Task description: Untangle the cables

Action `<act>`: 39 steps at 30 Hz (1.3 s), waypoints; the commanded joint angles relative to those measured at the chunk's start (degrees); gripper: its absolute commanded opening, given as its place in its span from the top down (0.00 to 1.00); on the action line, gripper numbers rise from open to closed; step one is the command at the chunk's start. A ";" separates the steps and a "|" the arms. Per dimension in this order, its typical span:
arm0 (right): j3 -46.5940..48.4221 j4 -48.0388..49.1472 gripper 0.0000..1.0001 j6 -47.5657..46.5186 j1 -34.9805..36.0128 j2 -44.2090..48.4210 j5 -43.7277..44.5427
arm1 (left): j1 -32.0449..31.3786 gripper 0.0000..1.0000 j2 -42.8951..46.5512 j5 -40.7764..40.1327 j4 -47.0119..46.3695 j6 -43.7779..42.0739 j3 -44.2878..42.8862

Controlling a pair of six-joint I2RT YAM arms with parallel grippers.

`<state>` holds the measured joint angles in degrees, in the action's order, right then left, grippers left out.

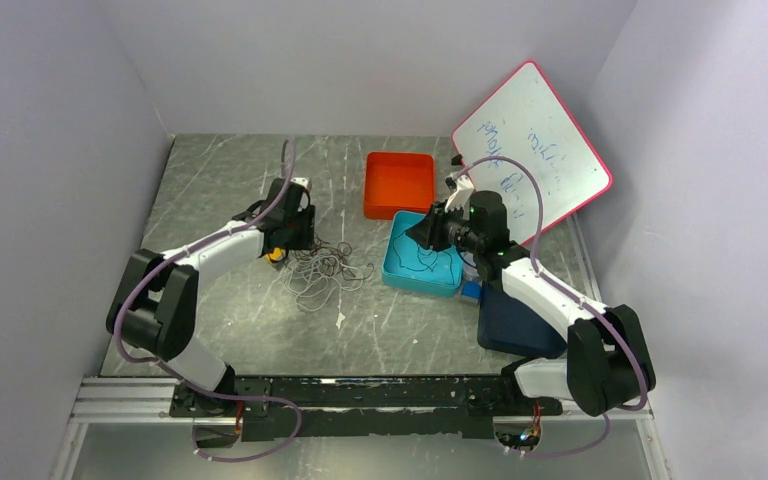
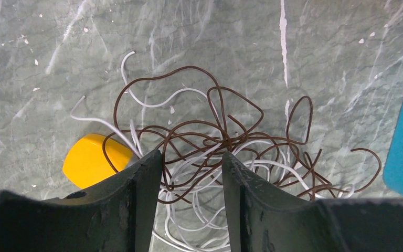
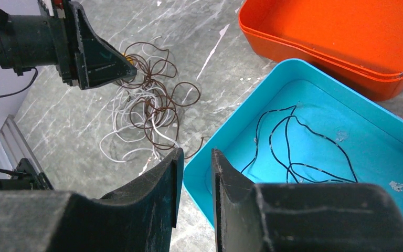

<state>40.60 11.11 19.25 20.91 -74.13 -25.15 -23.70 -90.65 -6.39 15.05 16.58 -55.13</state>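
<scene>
Item: whiteboard (image 1: 563, 188), pink-framed, leaning tilted at the far right corner of the table; it bears several short lines of blue handwriting (image 1: 493, 140), seen only in the top view. Legibility: the strokes are too small and blurred to make out any word or number. Other marked surfaces: no readable text in either wrist view.
</scene>
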 commanded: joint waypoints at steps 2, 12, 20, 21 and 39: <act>-0.40 1.63 0.70 -0.01 -0.16 -0.58 -0.96 | 0.50 0.51 -1.95 -0.48 0.37 -0.64 -1.73; -0.10 2.27 0.70 0.45 -0.08 -0.98 -1.22 | 0.50 0.71 -1.58 -0.28 -0.07 -0.63 -1.36; -0.56 2.86 0.70 0.66 -0.05 0.39 -0.28 | 0.54 0.90 2.44 -1.47 2.69 -1.00 -4.15; -0.79 3.19 0.70 0.77 0.00 0.81 0.01 | 0.51 0.91 3.60 -1.47 2.93 -1.12 -4.49; 2.81 7.00 0.57 1.13 4.40 0.07 0.71 | 0.81 0.93 16.35 4.27 1.64 -3.56 -3.42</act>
<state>40.27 16.03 21.10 22.83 -72.73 -24.67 -23.57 -76.07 -5.37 17.43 14.04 -58.19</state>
